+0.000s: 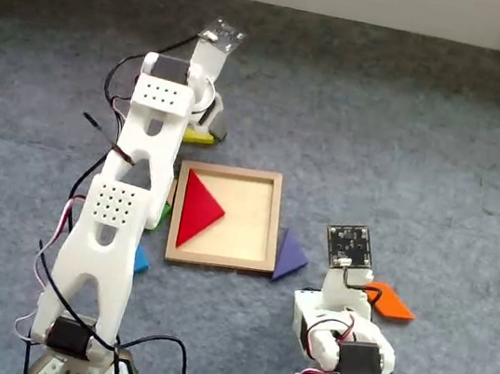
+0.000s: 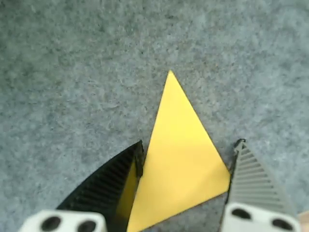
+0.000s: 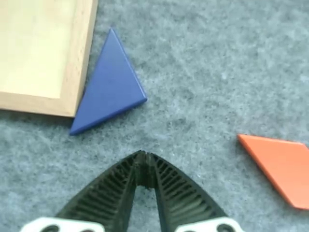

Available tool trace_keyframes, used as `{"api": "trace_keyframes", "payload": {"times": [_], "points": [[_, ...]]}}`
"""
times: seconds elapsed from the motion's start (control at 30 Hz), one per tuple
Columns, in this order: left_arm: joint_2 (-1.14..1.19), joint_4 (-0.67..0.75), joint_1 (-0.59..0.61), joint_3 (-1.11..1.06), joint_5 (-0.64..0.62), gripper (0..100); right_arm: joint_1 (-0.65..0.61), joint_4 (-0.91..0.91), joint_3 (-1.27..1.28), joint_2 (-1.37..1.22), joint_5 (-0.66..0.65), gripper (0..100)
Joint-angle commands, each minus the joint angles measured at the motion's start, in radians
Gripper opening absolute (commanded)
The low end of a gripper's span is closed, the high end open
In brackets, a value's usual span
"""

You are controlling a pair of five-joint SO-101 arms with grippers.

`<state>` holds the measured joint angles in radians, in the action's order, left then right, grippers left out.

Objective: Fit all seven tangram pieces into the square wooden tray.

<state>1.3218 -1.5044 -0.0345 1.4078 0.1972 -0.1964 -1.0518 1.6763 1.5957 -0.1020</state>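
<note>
Currently the flat, smooth yellow triangle (image 2: 181, 150) lies on the grey carpeted bench (image 1: 410, 126) just beyond the square wooden tray's (image 1: 220, 262) far left corner. Its apex points away from the left claw (image 2: 189, 144), whose ribbed fingers (image 2: 111, 183) stand spread either side of its base. The right claw (image 3: 145, 157), pressed together, hovers near a blue triangle (image 3: 108, 84).

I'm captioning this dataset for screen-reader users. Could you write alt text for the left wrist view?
A yellow triangle sits between the open fingers of the left hand, one finger black and one grey. Its narrow corner points away from the hand, and grey carpet surrounds it.
</note>
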Motion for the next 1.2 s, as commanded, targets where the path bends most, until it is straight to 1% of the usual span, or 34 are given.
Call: {"api": "trace_keyframes", "payload": {"times": [0.0,0.13,0.2,0.3,0.47,0.6,0.73,0.93,1.07,1.17], "points": [[0.025,0.005,0.008,0.004,0.052,24,0.024,0.01,0.074,0.007,0.003,0.6],[0.042,-0.057,0.016,0.007,0.258,14,0.024,0.01,0.074,0.007,0.003,0.6],[0.041,-0.091,0.015,0.008,0.304,11,0.024,0.01,0.074,0.007,0.003,0.6],[0.035,-0.129,0.016,0.031,0.305,10,0.024,0.01,0.074,0.007,0.003,0.6],[0.004,-0.252,0.031,0.174,0.305,5,0.024,0.01,0.074,0.007,0.003,0.6],[-0.022,-0.265,0.07,0.179,0.307,3,0.024,0.01,0.074,0.007,0.003,0.6],[-0.064,-0.267,0.128,0.079,0.359,3,0.024,0.01,0.074,0.007,0.003,0.6],[-0.2,-0.269,0.194,-0.142,0.39,3,0.024,0.01,0.074,0.007,0.003,0.6],[-0.357,-0.269,0.206,-0.349,0.396,3,0.024,0.01,0.074,0.007,0.003,0.6],[-0.484,-0.267,0.203,-0.545,0.44,3,0.024,0.01,0.074,0.007,0.003,0.6]]}}
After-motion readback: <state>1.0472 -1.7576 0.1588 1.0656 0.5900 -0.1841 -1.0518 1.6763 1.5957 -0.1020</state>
